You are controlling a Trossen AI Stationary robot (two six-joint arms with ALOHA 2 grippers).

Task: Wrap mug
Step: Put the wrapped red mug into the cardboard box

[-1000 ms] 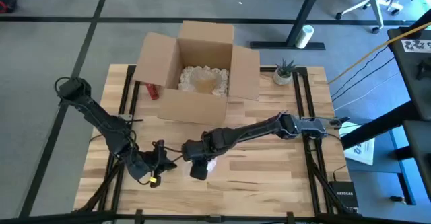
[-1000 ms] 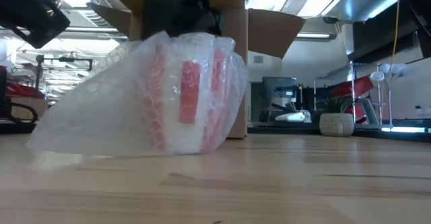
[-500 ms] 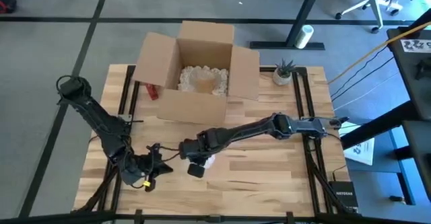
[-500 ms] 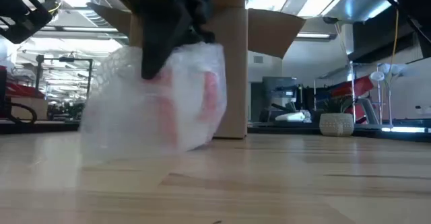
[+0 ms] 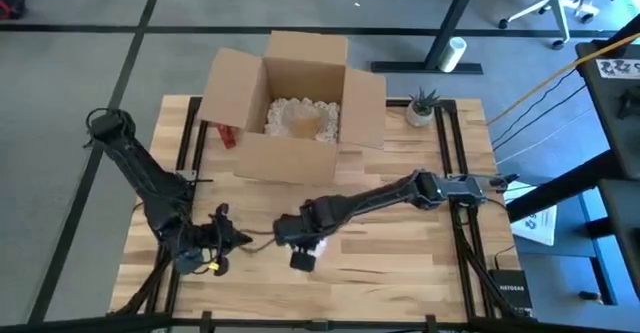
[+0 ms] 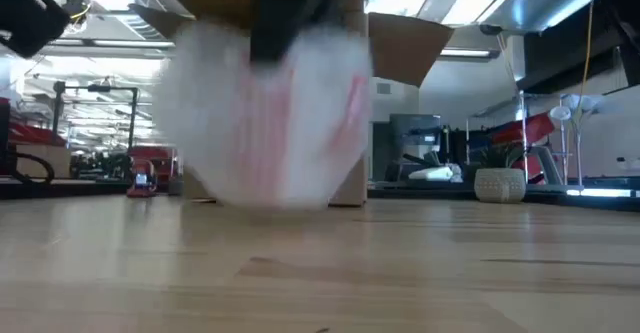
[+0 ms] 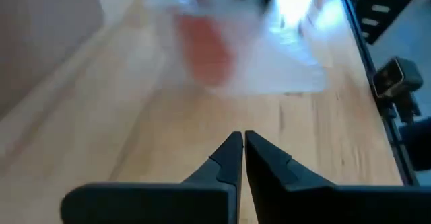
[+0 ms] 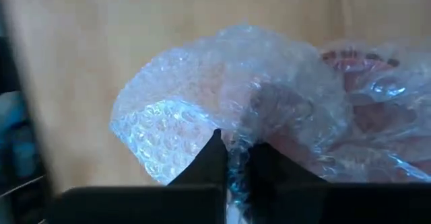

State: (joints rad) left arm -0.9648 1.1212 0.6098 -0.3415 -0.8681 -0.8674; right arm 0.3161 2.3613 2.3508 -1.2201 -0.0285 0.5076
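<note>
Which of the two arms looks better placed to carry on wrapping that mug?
The right. Its gripper is shut on the bubble wrap around the mug. The left gripper is shut, holding nothing, off to the side.

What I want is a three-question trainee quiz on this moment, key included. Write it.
1. True or false: the left jaws are shut on the bubble-wrapped mug.
2. Pick one: the open cardboard box holds A) pale crumpled padding, B) a second mug, C) a roll of tape.
3. Fill in: in the right wrist view, the right jaws pinch a fold of ___.

Key: 1. False; the left jaws are shut on nothing, apart from the mug. 2. A. 3. bubble wrap.
</note>
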